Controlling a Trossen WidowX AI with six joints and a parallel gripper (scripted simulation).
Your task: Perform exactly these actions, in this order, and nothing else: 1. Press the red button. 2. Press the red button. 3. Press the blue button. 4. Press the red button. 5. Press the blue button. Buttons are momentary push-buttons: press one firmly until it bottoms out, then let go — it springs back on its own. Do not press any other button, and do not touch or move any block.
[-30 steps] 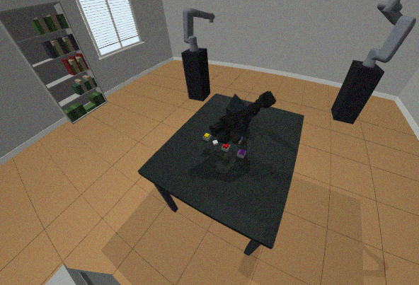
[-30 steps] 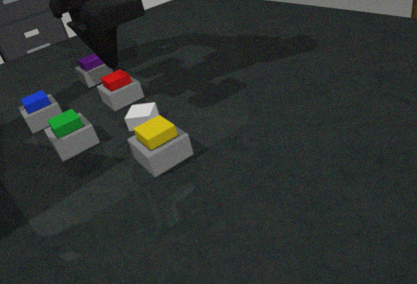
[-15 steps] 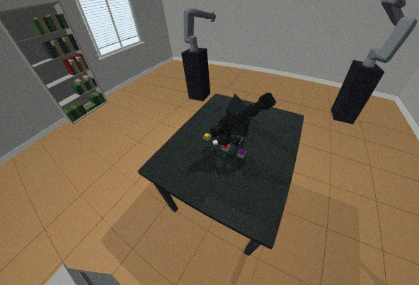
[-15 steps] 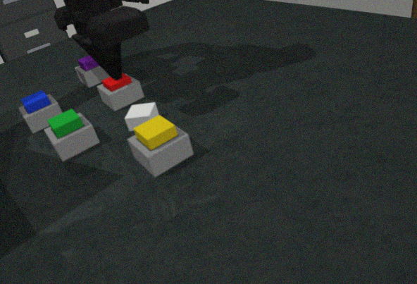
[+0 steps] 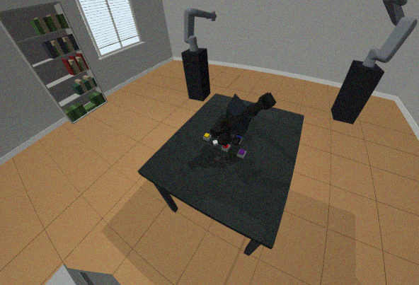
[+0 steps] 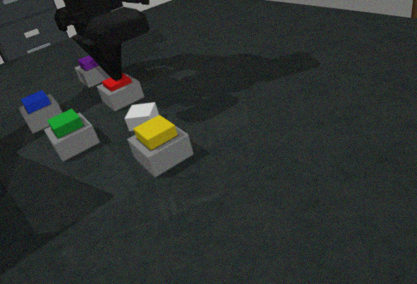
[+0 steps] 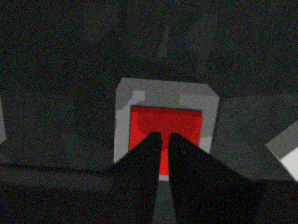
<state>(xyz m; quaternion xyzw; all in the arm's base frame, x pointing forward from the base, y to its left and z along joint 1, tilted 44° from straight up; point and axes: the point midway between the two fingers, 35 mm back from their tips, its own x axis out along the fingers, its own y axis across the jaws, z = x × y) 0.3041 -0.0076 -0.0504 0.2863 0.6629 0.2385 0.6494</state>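
The red button [image 5: 226, 146] [image 6: 116, 84] [image 7: 145, 122] has a red cap in a grey housing. My gripper [image 6: 118, 77] [image 7: 164, 141] is shut and empty, its narrow fingertips on the red cap. In the exterior view the cap sits low in its housing, pressed down under the tips. The blue button [image 6: 36, 101] stands with its cap raised, at the left in the exterior view; the arm partly hides it in the top view. It is outside the wrist view.
A white block [image 5: 215, 142] [image 6: 141, 113] [image 7: 292, 161] lies between the red button and the yellow button [image 5: 207, 136] [image 6: 155, 131]. The green button [image 6: 65, 122] stands beside the blue one. The purple button [image 5: 241, 152] [image 6: 87, 63] stands behind the red one in the exterior view.
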